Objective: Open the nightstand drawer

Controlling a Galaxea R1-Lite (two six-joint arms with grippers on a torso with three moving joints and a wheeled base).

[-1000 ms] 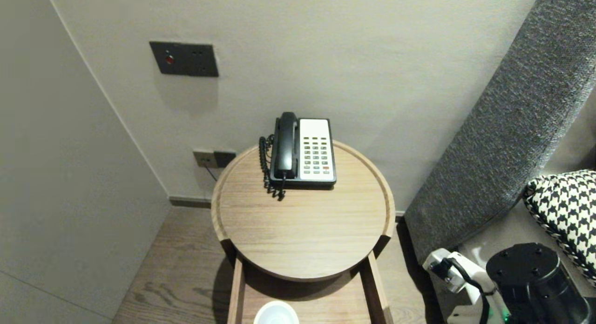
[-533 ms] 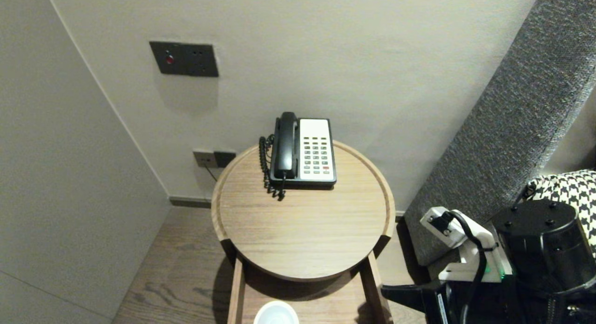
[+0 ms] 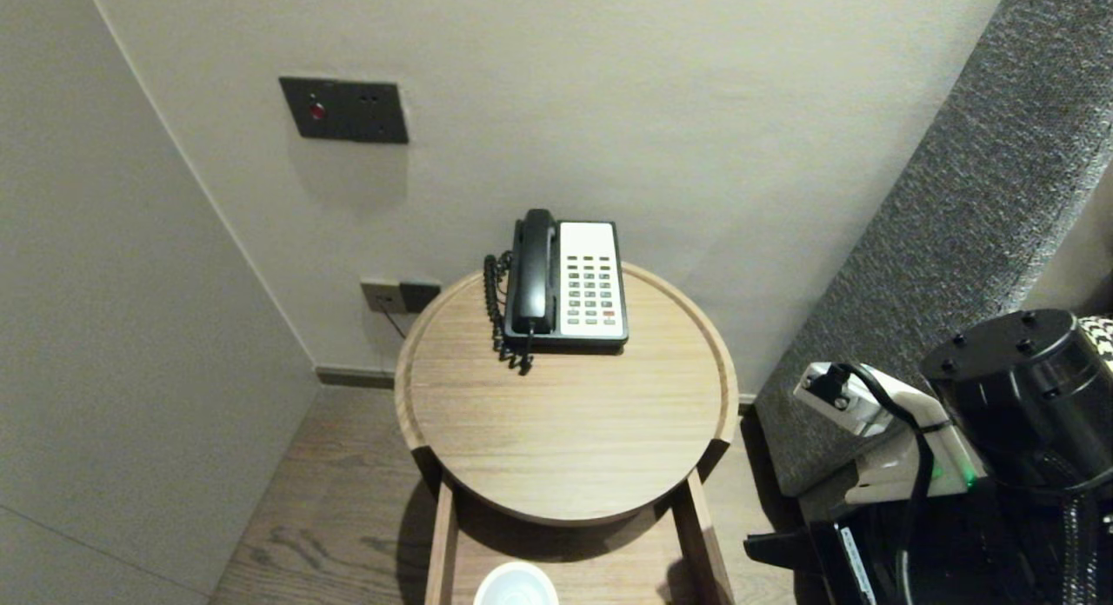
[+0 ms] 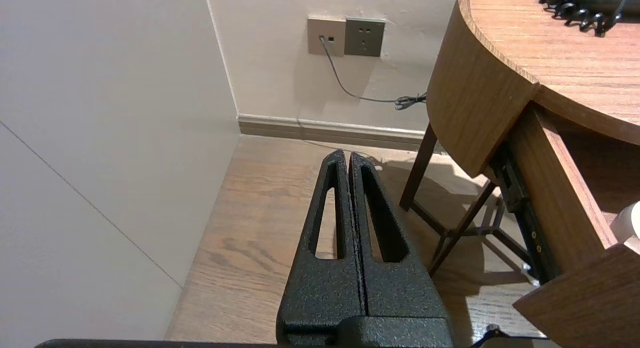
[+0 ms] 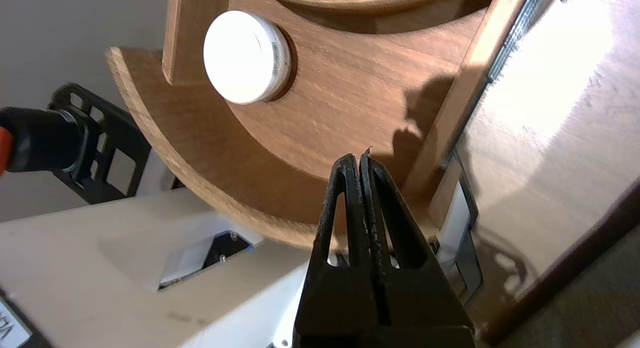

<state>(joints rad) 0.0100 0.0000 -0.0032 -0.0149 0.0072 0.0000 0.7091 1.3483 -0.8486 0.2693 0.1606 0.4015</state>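
A black-and-white desk telephone (image 3: 565, 279) sits at the back of a round wooden side table (image 3: 726, 388), its handset on the cradle. Below the tabletop a drawer (image 3: 696, 535) stands pulled out, with a white round lidded container (image 3: 516, 585) inside. My right gripper (image 5: 359, 158) is shut and empty, hovering above the drawer's front right corner, close to its side wall (image 5: 450, 118); the container (image 5: 245, 55) lies well off to its side. My left gripper (image 4: 345, 155) is shut, parked low over the floor beside the table.
Wall sockets (image 3: 400, 295) with a cable (image 4: 350, 90) sit behind the table, and a dark switch panel (image 3: 343, 109) is higher up. A grey upholstered headboard (image 3: 956, 222) slopes at the right. A wall closes the left side. Thin table legs (image 4: 420, 168) stand on the wooden floor.
My right arm has risen at the lower right, covering the patterned pillow, and its black gripper tip has come into view beside the drawer. Phone, table and left arm are unmoved.
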